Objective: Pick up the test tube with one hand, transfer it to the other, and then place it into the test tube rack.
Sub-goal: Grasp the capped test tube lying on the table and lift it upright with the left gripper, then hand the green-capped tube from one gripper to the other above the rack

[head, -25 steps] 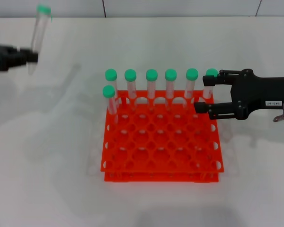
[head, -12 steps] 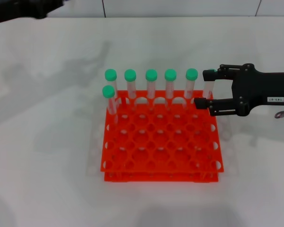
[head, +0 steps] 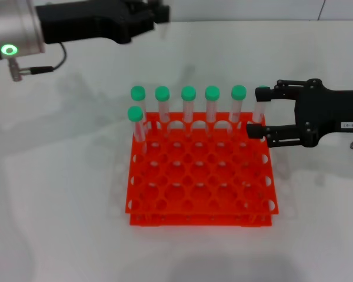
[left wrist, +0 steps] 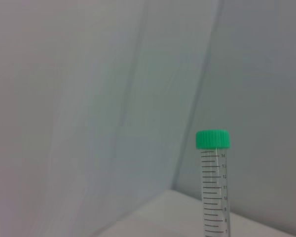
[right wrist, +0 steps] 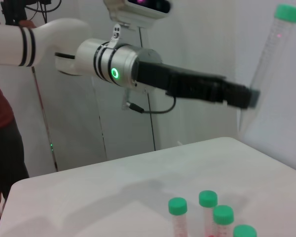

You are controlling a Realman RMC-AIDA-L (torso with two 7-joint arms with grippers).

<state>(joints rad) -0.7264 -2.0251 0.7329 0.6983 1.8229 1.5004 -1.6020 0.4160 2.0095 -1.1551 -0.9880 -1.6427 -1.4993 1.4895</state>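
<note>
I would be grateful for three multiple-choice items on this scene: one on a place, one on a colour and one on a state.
1. Where is the right gripper?
A. At the rack's far right corner
B. At the rack's near left corner
C. Out of sight

2. What colour are the tube caps?
A. Blue
B. Green
C. White

3. What is the left gripper doing?
A. Open and empty
B. Holding a test tube in the air
C. Pushing a tube into the rack

Answers:
1 A: the head view shows its open fingers at that corner of the rack.
2 B: every cap is green.
3 B: the right wrist view shows the test tube gripped high above the table.
</note>
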